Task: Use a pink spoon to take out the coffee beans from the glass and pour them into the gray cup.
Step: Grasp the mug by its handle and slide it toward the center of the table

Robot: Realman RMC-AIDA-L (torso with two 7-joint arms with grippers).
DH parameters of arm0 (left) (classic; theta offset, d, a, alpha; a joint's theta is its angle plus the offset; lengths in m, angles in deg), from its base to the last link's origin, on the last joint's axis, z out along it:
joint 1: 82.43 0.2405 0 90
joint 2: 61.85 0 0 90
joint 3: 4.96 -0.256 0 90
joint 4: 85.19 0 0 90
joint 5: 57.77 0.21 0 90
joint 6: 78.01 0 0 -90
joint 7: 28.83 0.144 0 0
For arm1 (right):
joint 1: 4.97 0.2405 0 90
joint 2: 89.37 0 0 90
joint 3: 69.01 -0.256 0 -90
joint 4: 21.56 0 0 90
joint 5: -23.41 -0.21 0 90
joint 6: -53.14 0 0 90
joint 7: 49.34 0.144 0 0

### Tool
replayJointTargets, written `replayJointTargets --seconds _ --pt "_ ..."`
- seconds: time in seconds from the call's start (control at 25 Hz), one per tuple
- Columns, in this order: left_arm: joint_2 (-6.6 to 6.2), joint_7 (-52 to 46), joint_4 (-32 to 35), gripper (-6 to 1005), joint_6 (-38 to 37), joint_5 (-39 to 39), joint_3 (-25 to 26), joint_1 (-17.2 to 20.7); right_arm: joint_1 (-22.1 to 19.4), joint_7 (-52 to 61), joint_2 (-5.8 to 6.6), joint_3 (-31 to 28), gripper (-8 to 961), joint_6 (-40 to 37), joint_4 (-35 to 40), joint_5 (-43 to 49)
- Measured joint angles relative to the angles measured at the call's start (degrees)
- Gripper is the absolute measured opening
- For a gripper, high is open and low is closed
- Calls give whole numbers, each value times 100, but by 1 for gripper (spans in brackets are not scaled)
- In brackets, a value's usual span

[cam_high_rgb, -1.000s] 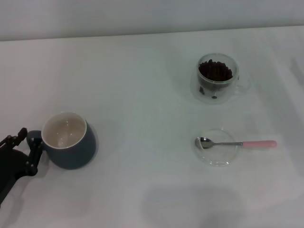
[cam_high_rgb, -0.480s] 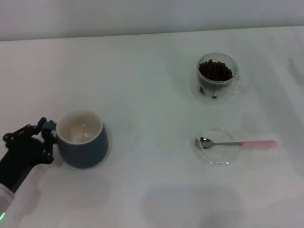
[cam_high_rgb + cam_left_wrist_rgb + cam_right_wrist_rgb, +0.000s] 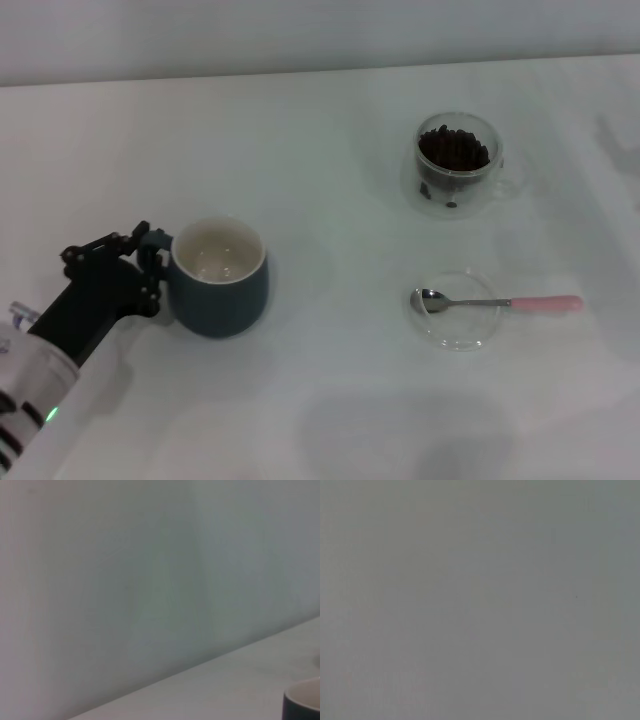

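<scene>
The gray cup [image 3: 220,280] stands upright at the table's left, its cream inside empty. My left gripper [image 3: 152,268] is shut on the cup's handle, with the arm coming in from the lower left. The cup's rim also shows in the left wrist view [image 3: 302,705]. The glass [image 3: 455,165], full of coffee beans [image 3: 454,148], stands at the back right. The pink spoon [image 3: 500,301] lies across a flat clear dish [image 3: 458,312], bowl to the left, pink handle to the right. My right gripper is out of view.
The white table [image 3: 330,200] runs back to a pale wall. The right wrist view shows only a plain gray surface.
My left gripper has slid the gray cup to the right and a little farther back across the table. The glass, the spoon and the dish have not moved.
</scene>
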Motion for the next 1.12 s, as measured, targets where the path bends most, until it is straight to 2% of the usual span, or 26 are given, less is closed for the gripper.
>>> replayJointTargets --seconds 0.16,0.4,0.68,0.92,1.04,1.12 --pt "5 122 151 106 247 225 0 -137 -16 4 0 -12 874 8 11 0" --pt "5 134 160 128 449 556 2 -149 -3 6 0 1 875 27 23 0" --pt "2 178 243 181 434 570 -2 72 -42 6 0 -8 874 132 25 0" --pt "4 691 404 226 204 512 3 329 -54 6 0 -3 875 142 -3 1" --pt "-5 769 454 455 24 502 8 410 -60 13 0 -1 875 169 -21 4" --pt "-7 770 455 497 8 502 8 433 -63 13 1 0 875 180 -25 7"
